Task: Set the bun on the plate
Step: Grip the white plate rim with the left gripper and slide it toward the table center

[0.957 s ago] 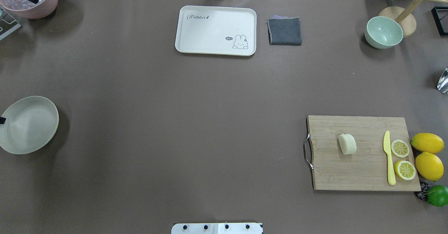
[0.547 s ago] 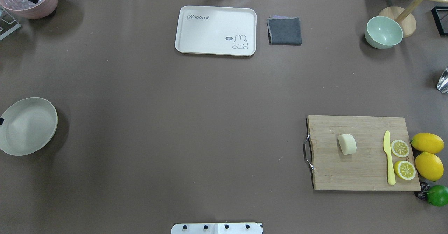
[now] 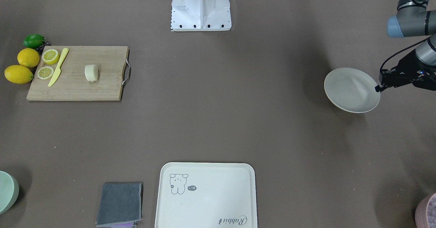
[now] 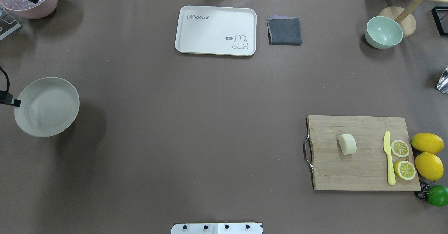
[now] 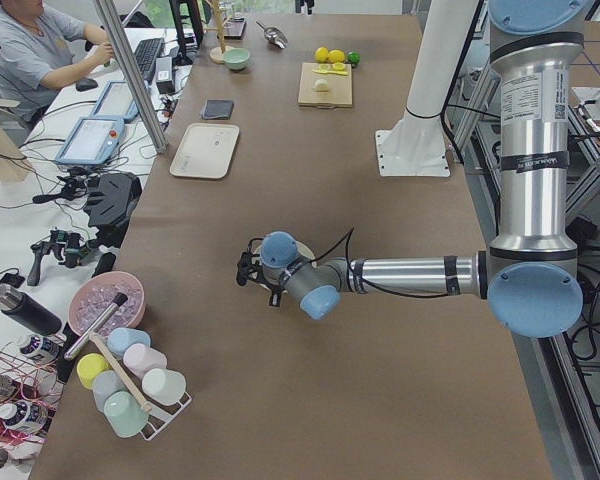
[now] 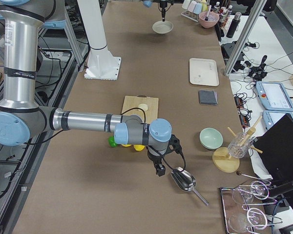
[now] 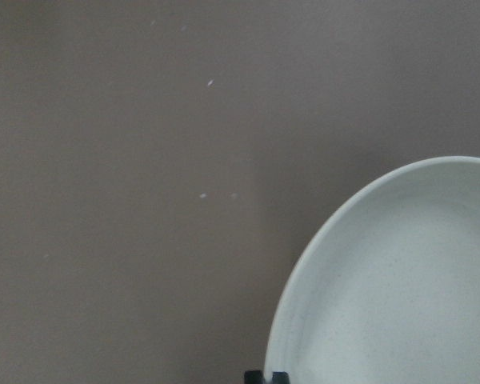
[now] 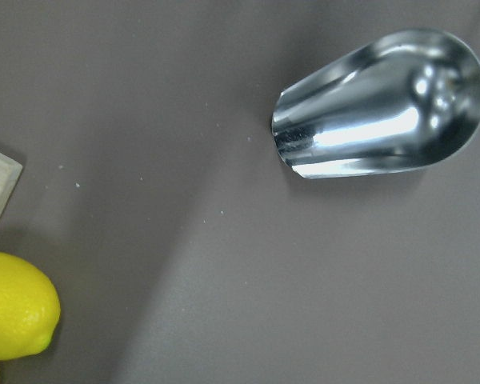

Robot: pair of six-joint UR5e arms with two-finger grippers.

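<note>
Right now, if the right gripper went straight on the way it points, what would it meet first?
Likely the bare table: the right gripper points down, and its wrist view centres on brown surface between the metal scoop and a lemon. Height above it is unclear.

Brown table (image 4: 210,122) bears tray (image 4: 215,30), cloth (image 4: 285,31), board (image 4: 364,171) (wooden).

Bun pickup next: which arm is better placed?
Right. The bun lies on the cutting board on that arm's side, the right gripper hovering just past the lemons. The left gripper grips the plate, far across.
</note>
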